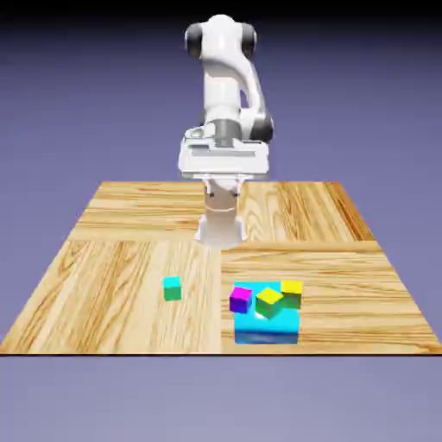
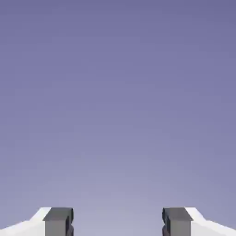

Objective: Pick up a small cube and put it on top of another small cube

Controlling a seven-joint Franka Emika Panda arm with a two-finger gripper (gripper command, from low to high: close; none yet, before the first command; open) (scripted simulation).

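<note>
The cube (image 1: 173, 288) lies alone at the block's (image 1: 267, 328) nine o'clock; a misaimed descent could knock it away, the gripper (image 2: 117, 222) being spread and empty.

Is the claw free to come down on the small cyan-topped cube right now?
Probably yes: the small cube sits alone on the table, apart from the cluster, and the claw is open and empty.

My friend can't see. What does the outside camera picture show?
A white robot arm stands in the middle of a wooden table. A small cube with a cyan top sits alone; right of it, three small cubes rest on a flat cyan block.
</note>
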